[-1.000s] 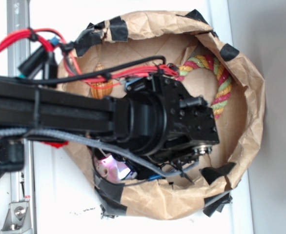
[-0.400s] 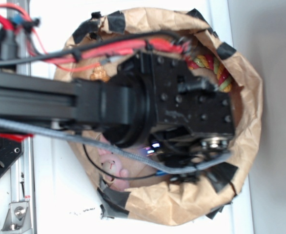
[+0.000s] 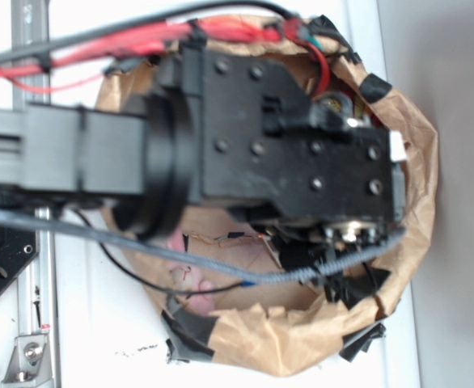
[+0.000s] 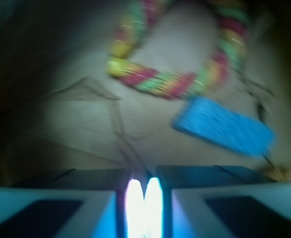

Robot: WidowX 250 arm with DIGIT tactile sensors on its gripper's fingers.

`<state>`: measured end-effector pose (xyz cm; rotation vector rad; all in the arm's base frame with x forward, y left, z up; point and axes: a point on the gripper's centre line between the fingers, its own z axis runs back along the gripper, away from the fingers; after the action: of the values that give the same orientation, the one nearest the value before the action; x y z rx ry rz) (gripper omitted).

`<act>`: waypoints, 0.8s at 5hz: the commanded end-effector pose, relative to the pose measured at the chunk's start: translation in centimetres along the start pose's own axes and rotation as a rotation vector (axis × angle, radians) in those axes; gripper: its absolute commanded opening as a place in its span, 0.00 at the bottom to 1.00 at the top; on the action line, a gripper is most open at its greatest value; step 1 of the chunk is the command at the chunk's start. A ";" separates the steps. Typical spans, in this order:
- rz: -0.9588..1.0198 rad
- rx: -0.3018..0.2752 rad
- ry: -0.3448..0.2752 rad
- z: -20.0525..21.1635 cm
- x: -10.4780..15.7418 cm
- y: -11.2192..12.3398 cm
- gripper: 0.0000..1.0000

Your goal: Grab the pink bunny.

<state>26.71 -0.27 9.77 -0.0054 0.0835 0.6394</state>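
Since a second ago the arm has swung up and toward the camera, now covering most of the paper-lined basket [image 3: 415, 162] and hiding the rope ring in the exterior view. It reaches in horizontally from the left, wrist block over the basket's middle. Only a scrap of the pink bunny [image 3: 195, 284] shows, low at the basket's near-left wall, below the arm. From the wrist view the gripper [image 4: 143, 206] has its two fingers pressed nearly together, nothing between them; beyond lie the rope ring [image 4: 175, 74] and blue sponge [image 4: 225, 126].
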 end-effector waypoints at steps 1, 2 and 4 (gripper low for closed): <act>0.257 -0.036 0.321 0.3 -4.0 3.1 1.00; 0.373 0.046 0.440 -1.0 -5.6 2.2 1.00; 0.338 0.107 0.498 -3.8 -5.9 -1.8 1.00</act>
<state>22.97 -5.51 4.24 -0.0348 0.6585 0.9563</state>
